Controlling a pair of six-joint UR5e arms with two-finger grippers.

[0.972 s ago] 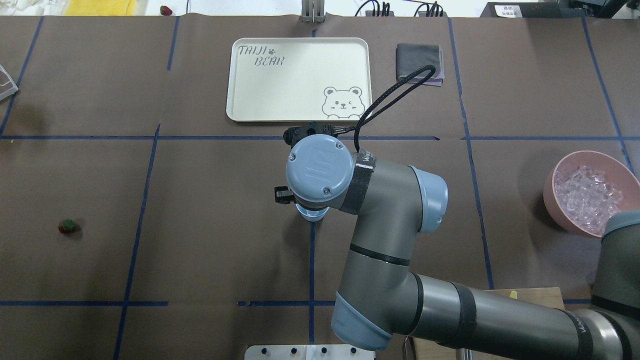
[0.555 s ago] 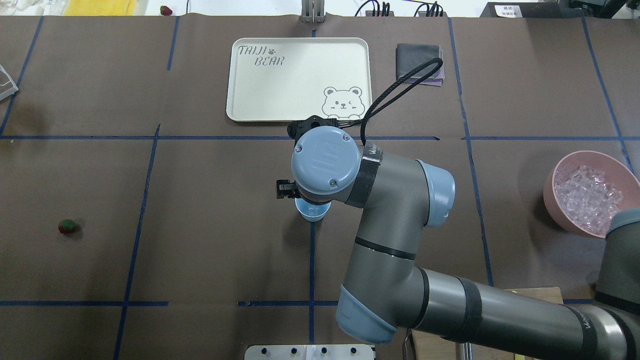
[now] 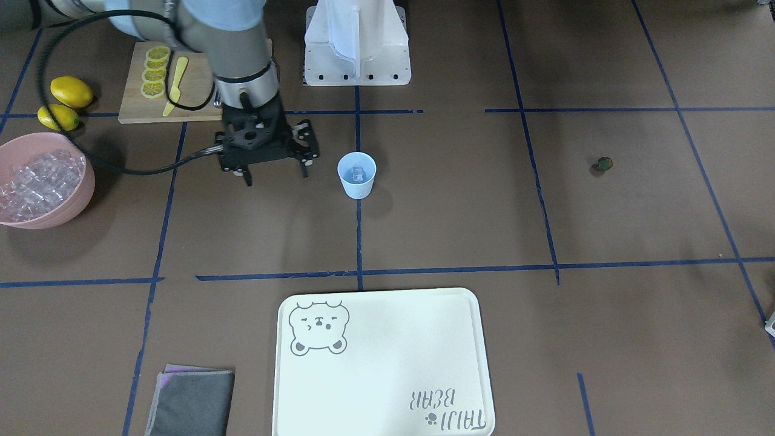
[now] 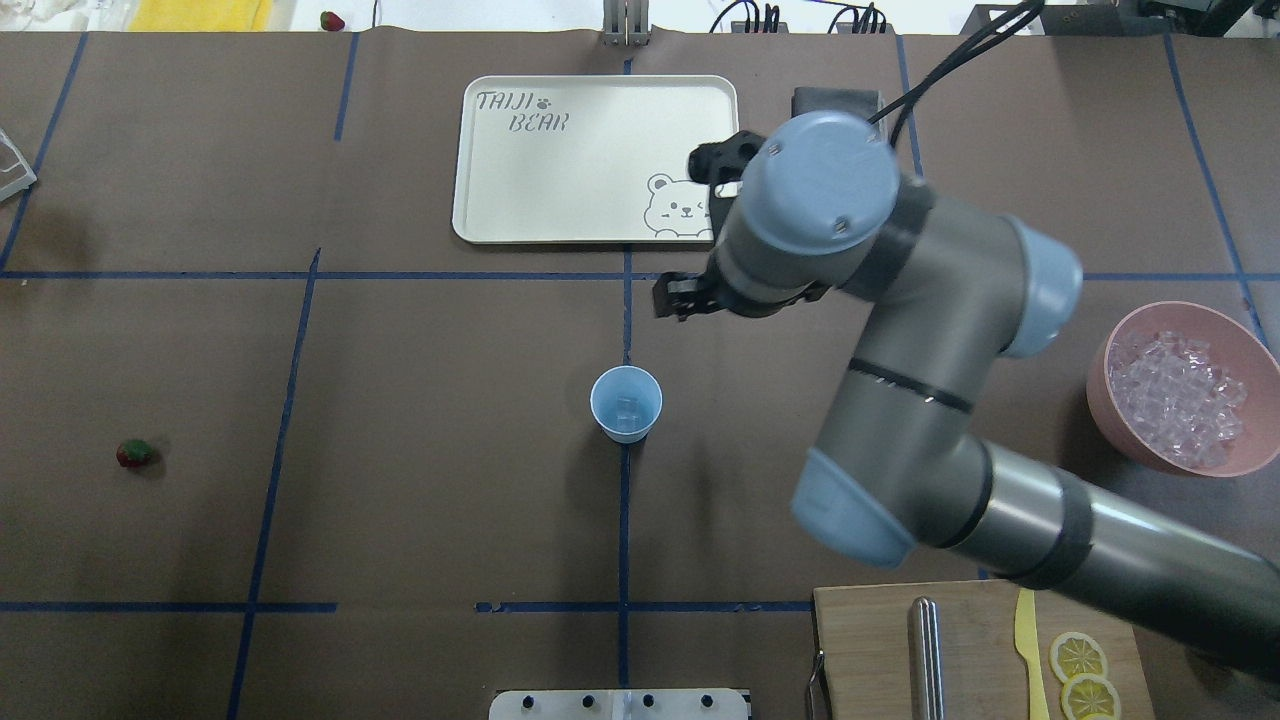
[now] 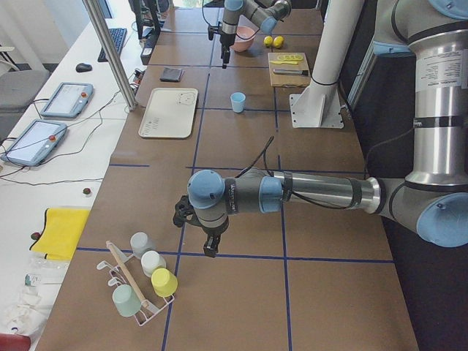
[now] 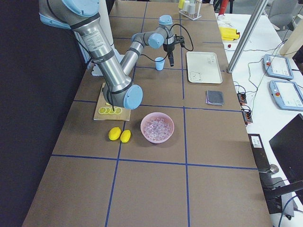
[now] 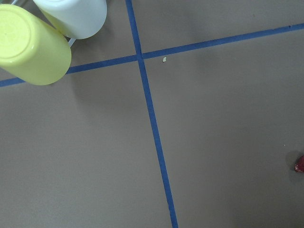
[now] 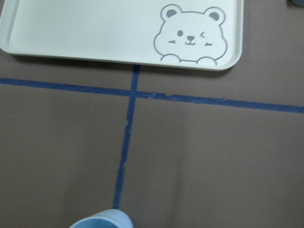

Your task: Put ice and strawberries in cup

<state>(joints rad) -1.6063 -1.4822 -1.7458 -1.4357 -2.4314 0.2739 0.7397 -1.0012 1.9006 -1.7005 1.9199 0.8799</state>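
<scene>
The light blue cup (image 4: 626,402) stands at the table's middle on a blue tape line, with one clear ice cube (image 4: 628,408) inside. It also shows in the front view (image 3: 356,175). My right gripper (image 3: 276,177) is open and empty, hovering beside the cup on the pink bowl's side, apart from it. More ice (image 4: 1175,395) fills the pink bowl (image 4: 1100,372) at the right. The strawberry (image 4: 135,453) lies alone far left on the table. My left gripper (image 5: 210,245) shows only in the left side view, low over the table near a cup rack; I cannot tell whether it is open or closed.
A white bear tray (image 4: 560,180) lies beyond the cup. A grey cloth (image 3: 191,393) lies beside it. A cutting board (image 4: 870,650) with lemon slices and a yellow knife sits near right. Two lemons (image 3: 71,91) lie by the bowl. A rack of cups (image 5: 139,281) stands at far left.
My right gripper has left its place over the cup and moved away toward the tray and to the right. The cup is now uncovered, with an ice cube in it.
</scene>
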